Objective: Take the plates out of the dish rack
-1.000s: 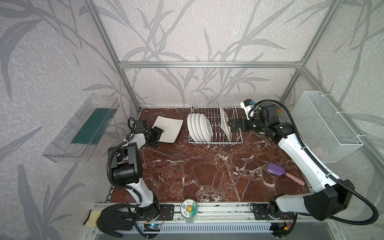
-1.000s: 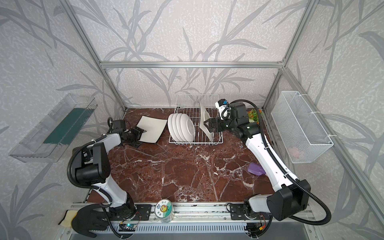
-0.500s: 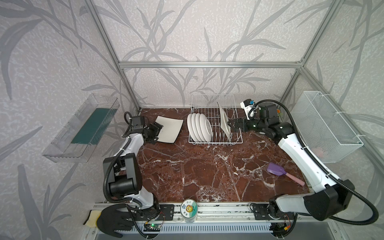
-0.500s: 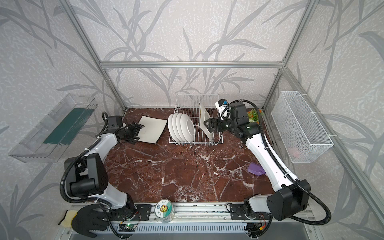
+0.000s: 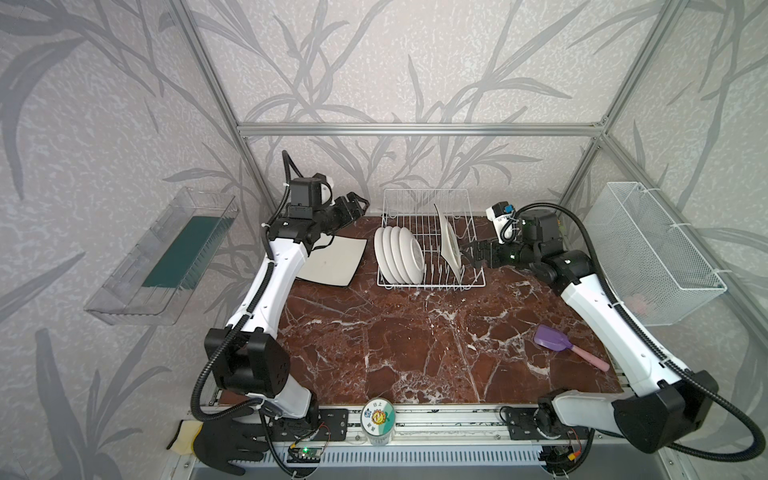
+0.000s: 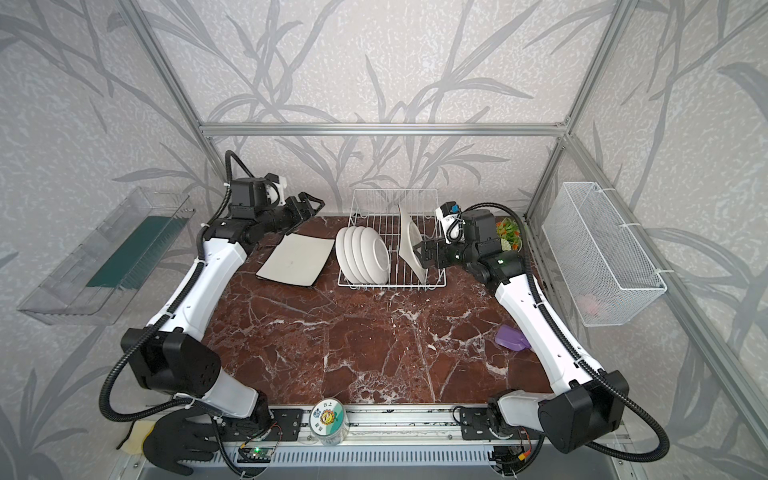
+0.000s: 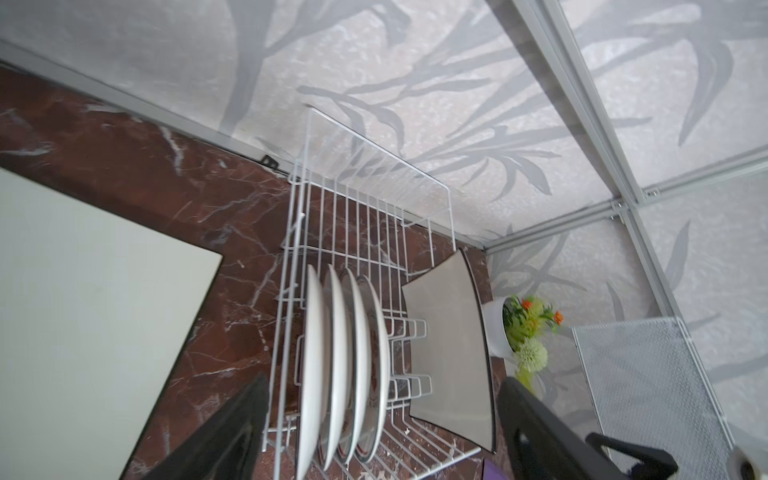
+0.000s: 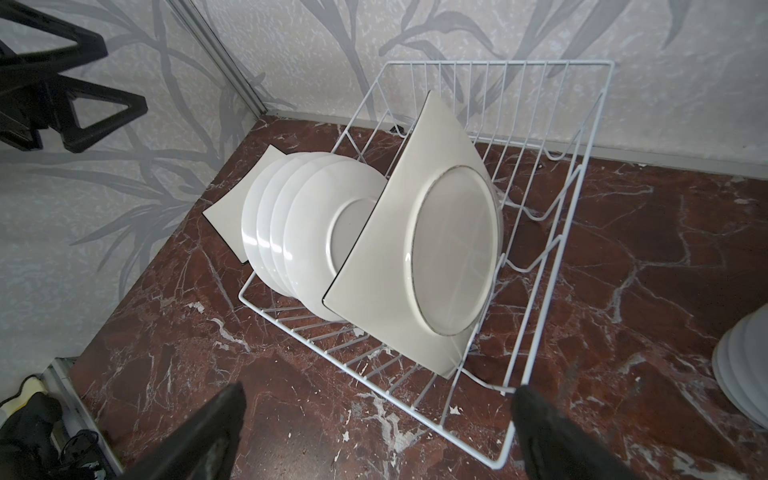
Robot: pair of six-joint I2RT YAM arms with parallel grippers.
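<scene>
Right wrist view shows our right gripper (image 8: 376, 390) spread wide and empty, arm stretched high toward the dish rack (image 5: 432, 286) at 12 o'clock on the table (image 5: 415, 353), where plates (image 5: 399, 259) stand upright. Our left gripper (image 5: 360, 207), also released, hovers raised at 11 o'clock near a flat square plate (image 5: 332, 259).

Dish rack (image 5: 440, 286) holds four round plates (image 5: 399, 254) and one upright square plate (image 5: 449, 245); a second square plate (image 5: 332, 261) lies flat on the bench (image 5: 415, 340).
</scene>
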